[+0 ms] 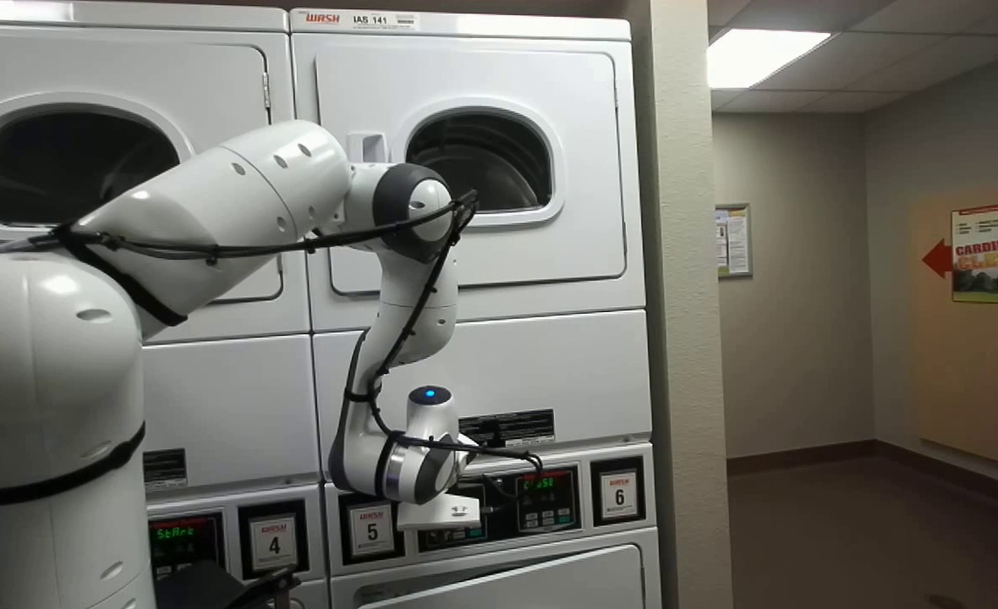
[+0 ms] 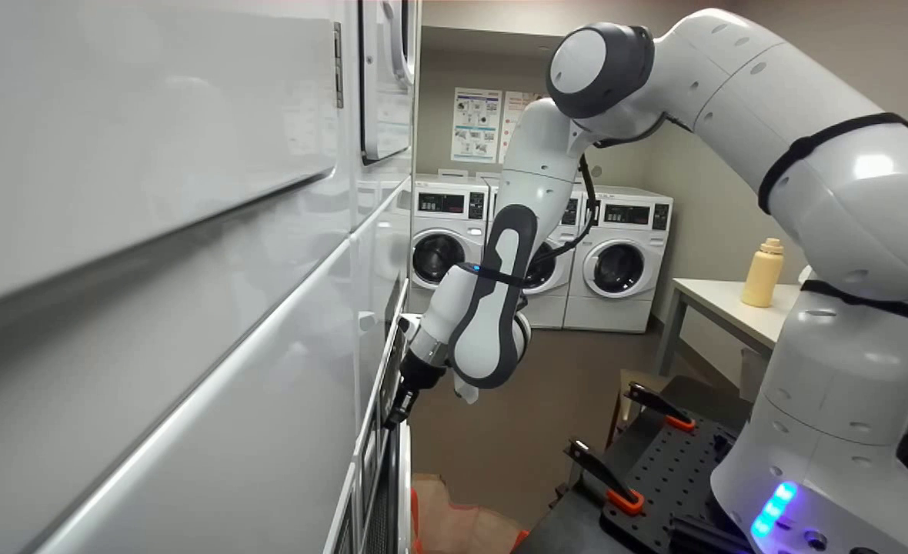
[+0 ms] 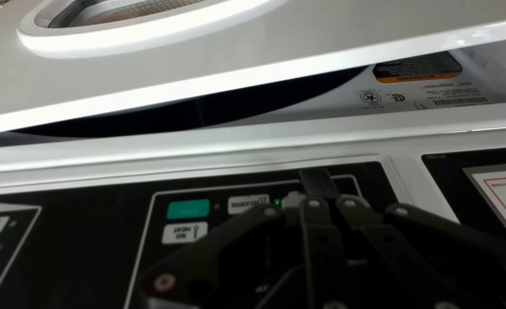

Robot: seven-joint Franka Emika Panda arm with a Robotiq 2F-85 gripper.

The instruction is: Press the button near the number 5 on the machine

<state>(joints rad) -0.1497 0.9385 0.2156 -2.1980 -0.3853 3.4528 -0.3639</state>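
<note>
The machine [image 1: 550, 364] is a white stacked dryer with a dark porthole window. Its control strip [image 1: 585, 499] has a green display and lies between the number 5 tag [image 1: 372, 531] and the number 6 tag [image 1: 619, 495]. In the wrist view the panel [image 3: 85, 240] appears upside down, with a green button [image 3: 188, 209], a no-heat button [image 3: 185, 233] and a delicates button [image 3: 246, 204]. My gripper [image 3: 319, 182] is shut and empty, its tips over the panel beside a pale button [image 3: 291, 200] that it partly hides. Contact is unclear. It also shows in an exterior view [image 2: 398, 412].
The lower dryer door [image 3: 193, 81] stands ajar close to the panel; it also shows in an exterior view [image 1: 541, 584]. A neighbouring dryer [image 1: 228, 406] carries the number 4 tag [image 1: 274, 545]. A black mounting table [image 2: 654, 477] with clamps stands by the robot's base.
</note>
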